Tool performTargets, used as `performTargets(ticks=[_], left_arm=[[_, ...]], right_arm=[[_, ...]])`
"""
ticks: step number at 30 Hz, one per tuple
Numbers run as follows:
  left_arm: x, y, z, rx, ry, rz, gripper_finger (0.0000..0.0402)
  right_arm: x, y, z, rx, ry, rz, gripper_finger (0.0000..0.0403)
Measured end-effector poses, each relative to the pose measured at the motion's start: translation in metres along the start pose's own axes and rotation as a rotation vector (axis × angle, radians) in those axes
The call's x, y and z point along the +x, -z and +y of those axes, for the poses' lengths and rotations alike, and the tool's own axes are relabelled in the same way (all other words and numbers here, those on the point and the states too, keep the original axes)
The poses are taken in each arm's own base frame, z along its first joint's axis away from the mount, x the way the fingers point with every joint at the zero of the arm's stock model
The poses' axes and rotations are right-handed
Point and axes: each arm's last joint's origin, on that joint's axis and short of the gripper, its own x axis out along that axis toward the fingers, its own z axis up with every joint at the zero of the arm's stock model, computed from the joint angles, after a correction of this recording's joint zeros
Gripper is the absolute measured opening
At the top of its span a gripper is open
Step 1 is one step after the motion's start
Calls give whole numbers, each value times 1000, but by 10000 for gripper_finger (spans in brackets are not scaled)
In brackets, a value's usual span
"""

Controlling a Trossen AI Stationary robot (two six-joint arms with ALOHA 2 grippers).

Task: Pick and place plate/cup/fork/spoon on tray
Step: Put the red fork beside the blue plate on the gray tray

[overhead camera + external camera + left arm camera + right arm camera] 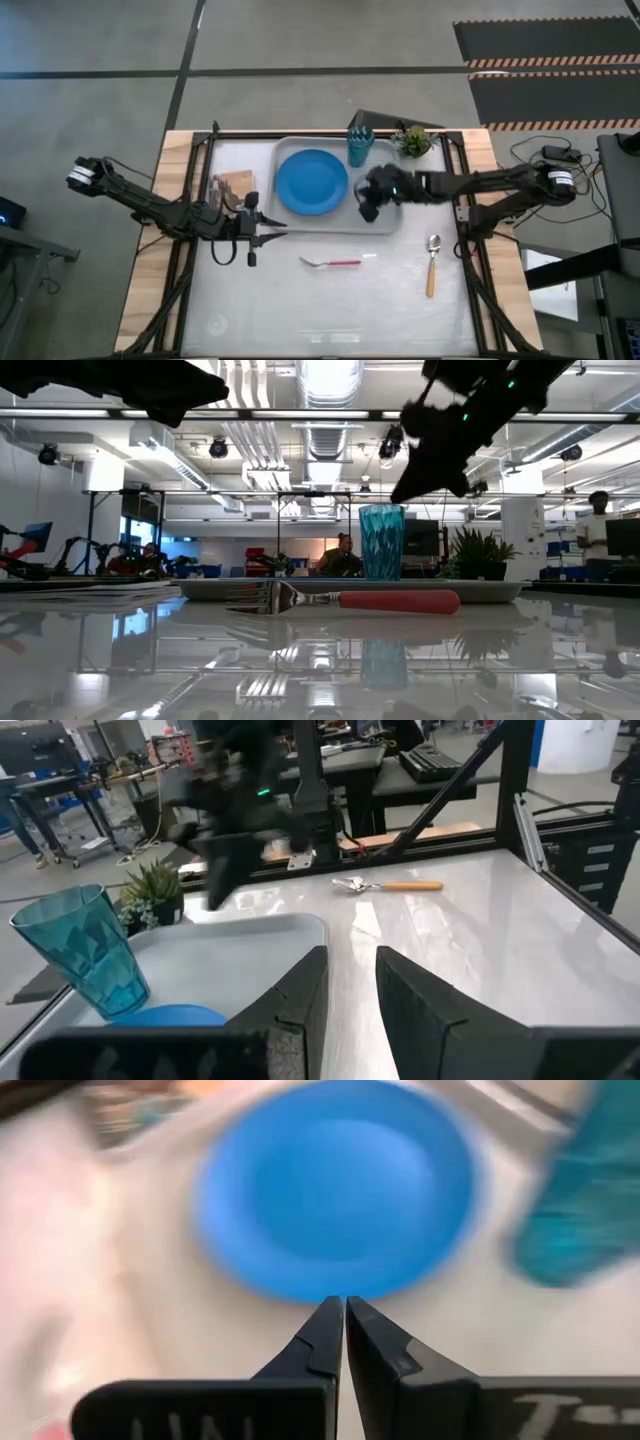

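Your tabletop (330, 310) has its widest bare stretch along the near side, in front of the cutlery. The tray (290, 222) sits at the far middle, holding the plate (311, 181) on its left half and the cup (359, 146) upright at its far edge, just beside a small plant (414, 140) off the tray's far right corner. Your right gripper (369, 207) hangs above the tray's right part, jaws closed, holding nothing. Your left gripper (252, 230) waits just off the tray's left near corner, jaws slightly parted, empty. The fork (332, 262) lies just before the tray's near rim; the spoon (432, 265) lies well to its right, near the tabletop's right edge.
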Motion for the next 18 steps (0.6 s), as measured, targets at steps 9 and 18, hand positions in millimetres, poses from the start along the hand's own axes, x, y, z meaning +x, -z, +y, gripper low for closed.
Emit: performTargets(ticks=[9,18], left_arm=[[0,3,0,-7,1,5,70],[-1,2,0,-22,1,4,70]], right_arm=[[-15,45,85,-78,-250,60,8],[-8,96,126,-142,-303,185,9]])
